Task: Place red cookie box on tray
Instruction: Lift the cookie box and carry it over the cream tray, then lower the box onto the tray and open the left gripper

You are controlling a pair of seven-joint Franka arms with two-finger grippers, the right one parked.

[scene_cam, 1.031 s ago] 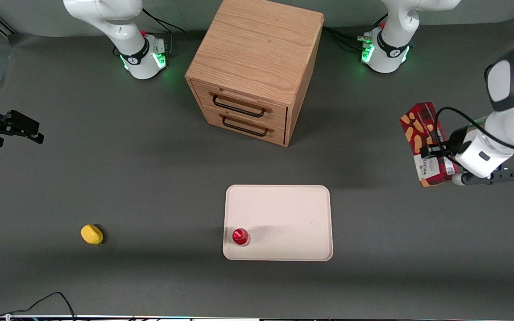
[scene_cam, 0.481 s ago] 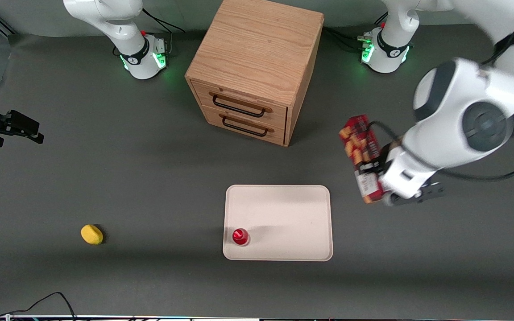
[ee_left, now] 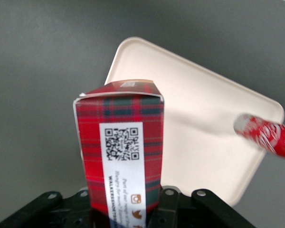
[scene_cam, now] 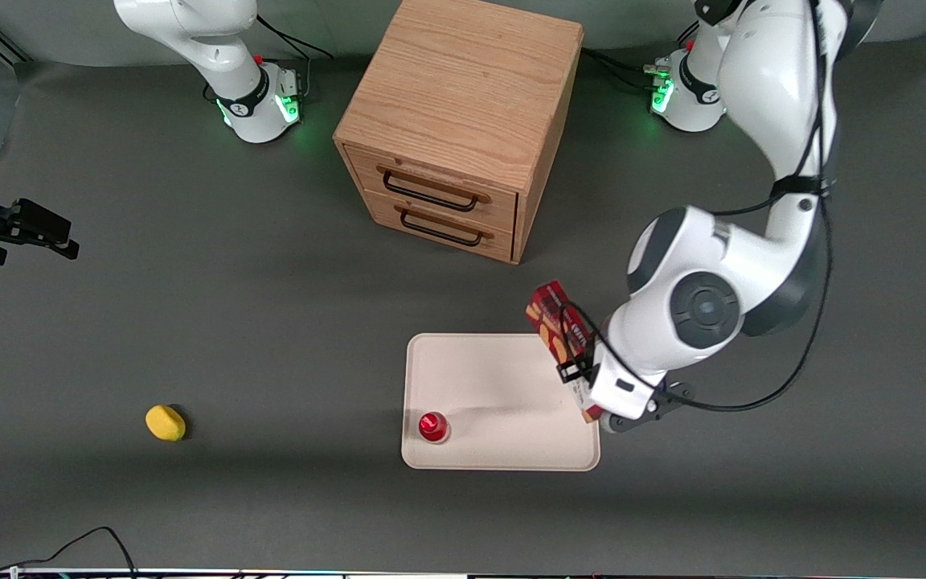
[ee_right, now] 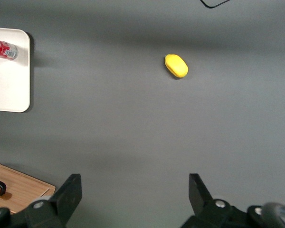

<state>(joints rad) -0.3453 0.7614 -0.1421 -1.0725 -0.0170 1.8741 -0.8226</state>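
Note:
The red cookie box (scene_cam: 557,326) is a slim dark-red tartan carton with cookie pictures. My left gripper (scene_cam: 587,386) is shut on it and holds it in the air above the edge of the tray (scene_cam: 503,378) that lies toward the working arm's end. In the left wrist view the box (ee_left: 121,142) sticks out between the fingers (ee_left: 168,204), its white QR label facing the camera, with the cream-white tray (ee_left: 199,118) below it.
A small red-capped bottle (scene_cam: 433,426) stands on the tray's near corner toward the parked arm and shows in the left wrist view (ee_left: 266,135). A wooden drawer cabinet (scene_cam: 459,129) stands farther from the camera. A yellow lemon-like object (scene_cam: 165,422) lies toward the parked arm's end.
My left gripper has carried the red cookie box from the working arm's end of the table toward the tray, and nearer the camera, until it hangs over the tray's edge.

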